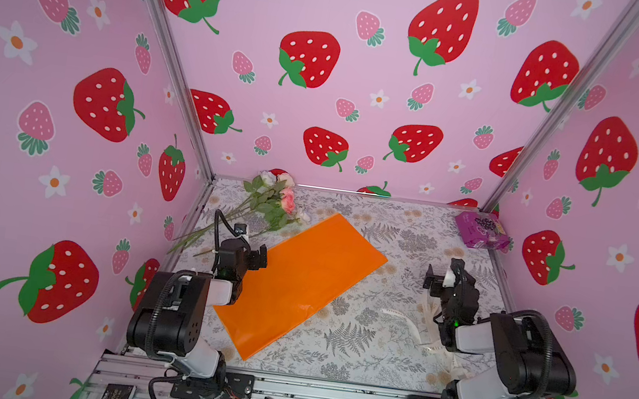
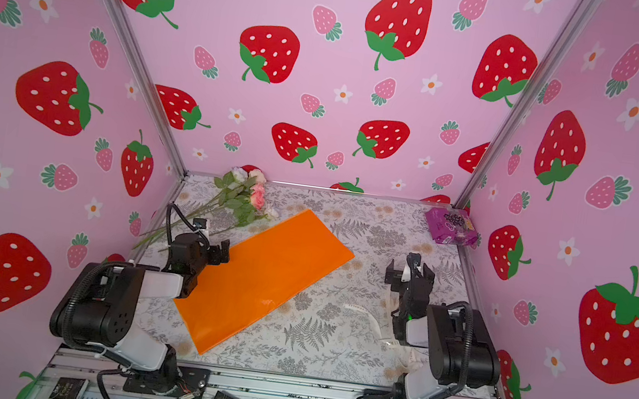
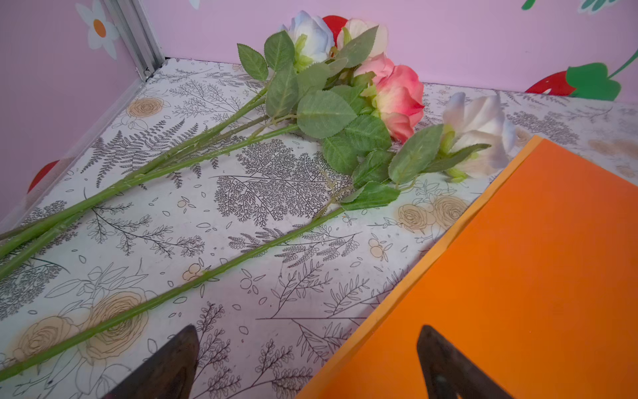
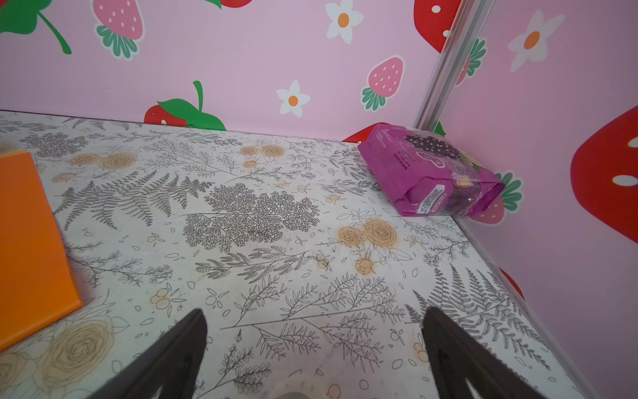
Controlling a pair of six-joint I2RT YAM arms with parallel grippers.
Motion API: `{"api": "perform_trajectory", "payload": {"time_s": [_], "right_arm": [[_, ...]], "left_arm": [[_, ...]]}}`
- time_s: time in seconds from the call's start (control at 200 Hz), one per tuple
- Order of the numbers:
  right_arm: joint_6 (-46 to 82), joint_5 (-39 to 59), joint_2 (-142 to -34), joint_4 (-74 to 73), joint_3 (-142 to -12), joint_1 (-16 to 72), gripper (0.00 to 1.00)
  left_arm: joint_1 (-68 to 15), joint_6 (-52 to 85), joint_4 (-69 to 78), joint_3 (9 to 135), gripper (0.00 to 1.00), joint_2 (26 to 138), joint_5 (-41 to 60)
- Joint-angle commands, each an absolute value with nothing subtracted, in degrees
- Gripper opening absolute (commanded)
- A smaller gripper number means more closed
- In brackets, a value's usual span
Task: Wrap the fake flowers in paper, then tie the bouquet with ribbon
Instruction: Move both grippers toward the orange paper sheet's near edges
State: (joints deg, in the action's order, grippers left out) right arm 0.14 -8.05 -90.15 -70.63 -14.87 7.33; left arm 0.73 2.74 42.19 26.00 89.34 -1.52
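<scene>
Flowers are laid loose in the bench's far left corner, just beside orange paper spread flat, presumably for wrapping. Left gripper and right gripper are held wide open, empty. Possibly ribbon beside the right one.

In both top views you have open bench right of centre, between the orange paper and the purple packet in the upper right corner. The right end effector is over that room. At upper left the fake flowers lie along the wall, leaving only a narrow strip beside the paper under the left end effector. A white ribbon lies at lower right.
</scene>
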Motion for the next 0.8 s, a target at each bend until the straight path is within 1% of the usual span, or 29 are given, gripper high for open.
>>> {"api": "perform_trajectory", "payload": {"time_s": [0.0,0.795], "right_arm": [[-0.05,-8.00,-90.26,-71.67,-15.38,7.10,1.00],[0.79,-5.54,-90.19,-71.31,-15.56,5.64,1.00]], "left_arm": [[0.48,1.75,43.47,26.37,0.99,88.78,-2.20],[0.53,1.76,43.33,26.45,0.99,88.84,-2.11]]}}
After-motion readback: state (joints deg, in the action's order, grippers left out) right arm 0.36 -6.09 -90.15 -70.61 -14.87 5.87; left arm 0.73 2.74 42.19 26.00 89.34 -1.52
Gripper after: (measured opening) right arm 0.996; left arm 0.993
